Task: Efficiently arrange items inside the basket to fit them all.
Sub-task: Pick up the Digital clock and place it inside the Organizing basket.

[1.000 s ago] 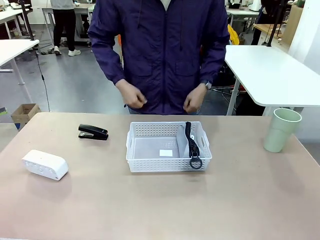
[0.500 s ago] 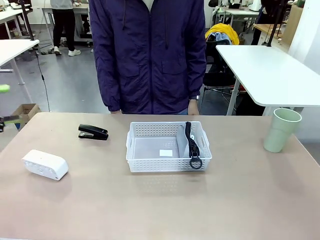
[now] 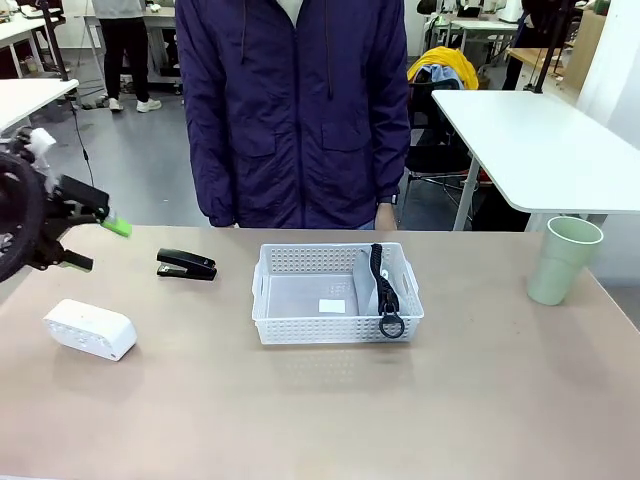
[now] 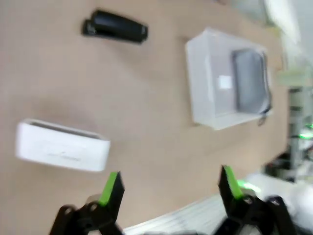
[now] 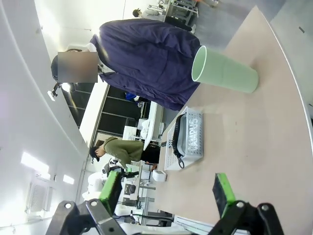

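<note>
I am seeing the left pincer (image 3: 97,243) hanging above the table's (image 3: 320,420) left edge with its green-padded fingers spread apart and holding nothing. In its wrist view, which is blurred, the left pincer (image 4: 171,183) is looking down on the white box (image 4: 61,145), which is lying just beyond one finger. The stapler (image 4: 116,27) is lying farther off, and the basket (image 4: 205,73) is to the side.

I am seeing the right pincer (image 5: 167,191) also standing apart and empty. It is facing along the table toward the cup (image 5: 224,70) and the basket (image 5: 190,139).

In the front view, the white box (image 3: 90,329) is lying near the left edge of the table. The stapler (image 3: 186,265) is lying between it and the basket (image 3: 330,330), touching neither. The basket is sitting at the table's middle. The pouch (image 3: 366,285) is standing on edge against the basket's right wall. Its black strap (image 3: 383,285) is hanging over the near rim.

The cup (image 3: 562,259) is standing upright at the far right, well apart from the basket. A person (image 3: 290,110) in a dark jacket is standing at the far side.
</note>
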Available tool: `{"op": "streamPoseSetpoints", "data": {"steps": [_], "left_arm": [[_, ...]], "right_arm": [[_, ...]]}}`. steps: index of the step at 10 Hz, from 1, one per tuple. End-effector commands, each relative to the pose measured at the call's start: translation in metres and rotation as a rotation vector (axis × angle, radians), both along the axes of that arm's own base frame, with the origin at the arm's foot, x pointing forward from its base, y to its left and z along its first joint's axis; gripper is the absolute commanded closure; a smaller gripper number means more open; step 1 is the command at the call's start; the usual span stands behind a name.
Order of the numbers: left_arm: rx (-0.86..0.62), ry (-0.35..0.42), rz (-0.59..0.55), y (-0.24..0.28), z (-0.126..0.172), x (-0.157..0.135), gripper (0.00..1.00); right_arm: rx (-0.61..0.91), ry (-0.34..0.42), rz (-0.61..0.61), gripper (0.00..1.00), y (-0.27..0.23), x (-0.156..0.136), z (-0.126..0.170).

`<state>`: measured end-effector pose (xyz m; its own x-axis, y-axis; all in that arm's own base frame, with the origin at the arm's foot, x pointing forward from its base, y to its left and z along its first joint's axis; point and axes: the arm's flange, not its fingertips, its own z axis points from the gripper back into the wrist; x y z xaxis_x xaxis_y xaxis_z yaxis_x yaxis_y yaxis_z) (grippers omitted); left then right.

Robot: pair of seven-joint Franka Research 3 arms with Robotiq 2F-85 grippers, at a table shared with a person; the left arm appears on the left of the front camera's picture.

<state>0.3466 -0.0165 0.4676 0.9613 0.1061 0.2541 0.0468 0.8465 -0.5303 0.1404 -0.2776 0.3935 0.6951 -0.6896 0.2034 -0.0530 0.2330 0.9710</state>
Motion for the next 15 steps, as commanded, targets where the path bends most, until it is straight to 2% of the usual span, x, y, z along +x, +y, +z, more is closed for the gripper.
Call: {"op": "streamPoseSetpoints", "data": {"steps": [1, 2, 3, 4, 5, 6, 13, 14, 15], "left_arm": [[0.457, -0.053, -0.249, -0.001, 0.003, -0.013, 0.0], [0.588, -0.056, -0.291, -0.004, 0.002, -0.018, 0.0], [0.659, -0.02, -0.297, -0.001, -0.002, -0.022, 0.0], [0.682, 0.082, -0.322, 0.003, -0.005, -0.025, 0.0], [0.598, -0.032, -0.235, 0.003, -0.002, -0.018, 0.0], [0.592, 0.065, -0.273, -0.007, -0.003, -0.017, 0.0], [0.573, 0.055, -0.291, -0.009, -0.002, -0.015, 0.0], [0.621, 0.015, -0.792, -0.013, -0.009, -0.022, 0.0], [0.773, -0.061, -1.444, -0.008, -0.021, -0.034, 0.0]], "right_arm": [[-0.005, -0.037, -0.008, 0.0, -0.001, 0.0, 0.001], [-0.005, -0.037, -0.008, 0.0, -0.001, 0.0, 0.001], [-0.005, -0.037, -0.008, 0.0, -0.001, 0.0, 0.001], [-0.005, -0.037, -0.008, 0.0, -0.001, 0.0, 0.001], [-0.005, -0.037, -0.008, 0.0, -0.001, 0.0, 0.001], [-0.005, -0.037, -0.008, 0.0, -0.001, 0.0, 0.001], [-0.005, -0.037, -0.008, 0.0, -0.001, 0.0, 0.001], [-0.005, -0.037, -0.008, 0.0, -0.001, 0.0, 0.001], [-0.005, -0.037, -0.008, 0.0, -0.001, 0.0, 0.001]]}}
